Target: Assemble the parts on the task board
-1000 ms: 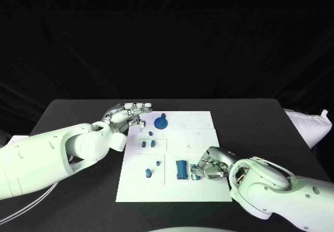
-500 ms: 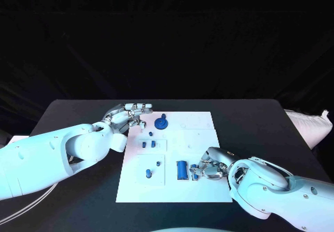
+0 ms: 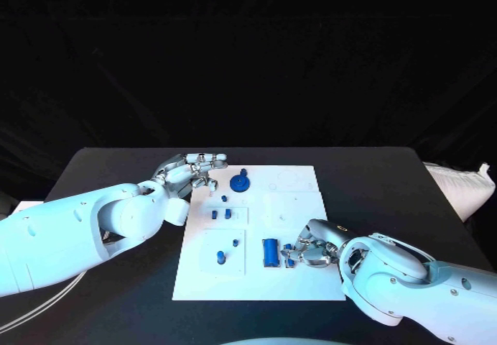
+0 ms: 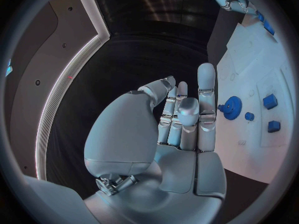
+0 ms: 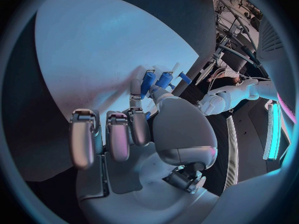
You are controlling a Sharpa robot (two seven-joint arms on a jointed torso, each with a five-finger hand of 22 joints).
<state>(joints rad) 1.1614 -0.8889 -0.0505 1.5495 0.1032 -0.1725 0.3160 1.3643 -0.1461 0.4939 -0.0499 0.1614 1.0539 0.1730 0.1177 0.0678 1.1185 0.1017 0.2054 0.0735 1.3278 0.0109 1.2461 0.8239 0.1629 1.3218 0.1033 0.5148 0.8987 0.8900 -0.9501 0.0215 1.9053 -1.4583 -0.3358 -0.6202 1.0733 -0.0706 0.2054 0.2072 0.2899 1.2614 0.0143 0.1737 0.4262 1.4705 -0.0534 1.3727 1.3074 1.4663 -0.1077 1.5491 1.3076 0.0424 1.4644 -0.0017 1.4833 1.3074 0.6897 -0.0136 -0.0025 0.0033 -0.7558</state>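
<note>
Task board [image 3: 295, 215] under right robot hand [image 3: 309, 249], fingers curled beside blue block [image 3: 271, 252]

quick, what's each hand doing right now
Left hand: open, holding nothing.
Right hand: fingers at a small blue part by the long one; a grip cannot be told.

A: Logging the look of the arms. Both are showing smooth, glossy white shells, bulging at the forearm and narrowing toward the wrist.

B: And the left hand [image 3: 194, 171]?

A: Silver metal, segmented fingers, darker seams showing between segments. The right hand [image 3: 314, 248] is matching it: same silver finish, rounded palm housing.

B: Any hardware showing?

A: Exposed metal fittings are sitting at each wrist, under the palm.
</note>
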